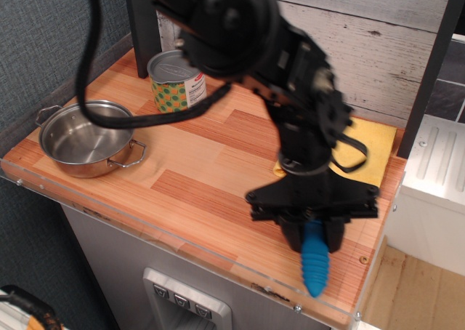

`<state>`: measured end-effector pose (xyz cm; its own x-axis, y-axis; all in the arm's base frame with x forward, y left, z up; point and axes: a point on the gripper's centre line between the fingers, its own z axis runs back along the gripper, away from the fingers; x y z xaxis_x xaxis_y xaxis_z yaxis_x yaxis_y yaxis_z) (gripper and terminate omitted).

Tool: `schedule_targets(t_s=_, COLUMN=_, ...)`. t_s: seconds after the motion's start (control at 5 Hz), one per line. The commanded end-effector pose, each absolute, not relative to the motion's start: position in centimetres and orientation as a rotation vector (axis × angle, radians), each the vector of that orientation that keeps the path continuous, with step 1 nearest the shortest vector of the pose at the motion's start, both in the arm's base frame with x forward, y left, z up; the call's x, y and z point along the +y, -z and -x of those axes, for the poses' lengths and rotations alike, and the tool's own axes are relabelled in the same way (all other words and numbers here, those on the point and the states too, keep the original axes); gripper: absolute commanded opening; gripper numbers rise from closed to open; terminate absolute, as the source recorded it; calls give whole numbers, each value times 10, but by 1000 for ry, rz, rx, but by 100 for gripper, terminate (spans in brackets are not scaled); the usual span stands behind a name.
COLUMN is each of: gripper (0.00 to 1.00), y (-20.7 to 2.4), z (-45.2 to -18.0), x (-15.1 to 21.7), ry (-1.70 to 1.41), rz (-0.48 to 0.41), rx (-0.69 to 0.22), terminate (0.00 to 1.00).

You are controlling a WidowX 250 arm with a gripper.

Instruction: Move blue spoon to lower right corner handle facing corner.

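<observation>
Now the gripper (313, 237) clamps the blue spoon (314, 261), handle (315, 266) tip near the table's clear rim (218, 256)

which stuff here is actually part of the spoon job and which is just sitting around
Part of the job:
- blue spoon, only its handle shows, pointing down toward the table edge
- gripper, closed on the spoon
- lower right corner of the wooden top

Just lying about:
- steel pot, far left
- printed can, at the back
- yellow cloth, partly behind the arm
</observation>
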<state>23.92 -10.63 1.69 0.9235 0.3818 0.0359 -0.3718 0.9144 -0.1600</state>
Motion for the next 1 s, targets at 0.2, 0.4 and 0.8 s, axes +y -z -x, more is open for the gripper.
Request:
schedule_targets(t_s=0.2, gripper=0, y=-4, z=-230, x=-108, ry=-504, rz=195, rx=-132, terminate=0)
schedule_targets(t_s=0.4, gripper=0, y=-7, z=-223, x=-108, ry=-488, rz=141, rx=-178, terminate=0)
schedule_targets(t_s=0.8, gripper=100, y=-6, z=-222, x=-106, ry=-419, rz=140, rx=-145, terminate=0)
